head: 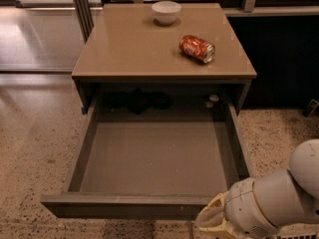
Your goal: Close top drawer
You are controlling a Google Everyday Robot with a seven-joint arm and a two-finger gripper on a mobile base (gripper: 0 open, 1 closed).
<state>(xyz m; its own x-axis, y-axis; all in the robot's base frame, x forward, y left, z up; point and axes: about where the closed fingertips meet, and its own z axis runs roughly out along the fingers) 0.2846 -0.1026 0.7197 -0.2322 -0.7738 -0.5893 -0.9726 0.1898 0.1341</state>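
The top drawer [124,206] of the tan-topped cabinet [134,49] is pulled far out toward me. Its grey inside [154,156] is bare but for a few small things at the back, and its flat dark front runs along the bottom of the view. Under the cabinet top, the back of the drawer opening is dark. My gripper [212,222], cream-coloured on a bulky white wrist [271,205], sits at the bottom right. It is just outside the drawer front near its right end. Whether it touches the front cannot be seen. The lower drawers are hidden.
A white bowl [166,11] stands at the back of the cabinet top. A red can [197,49] lies on its side to the right. Speckled floor [35,148] surrounds the cabinet. A dark wall [284,59] is on the right, and a metal post [79,9] at back left.
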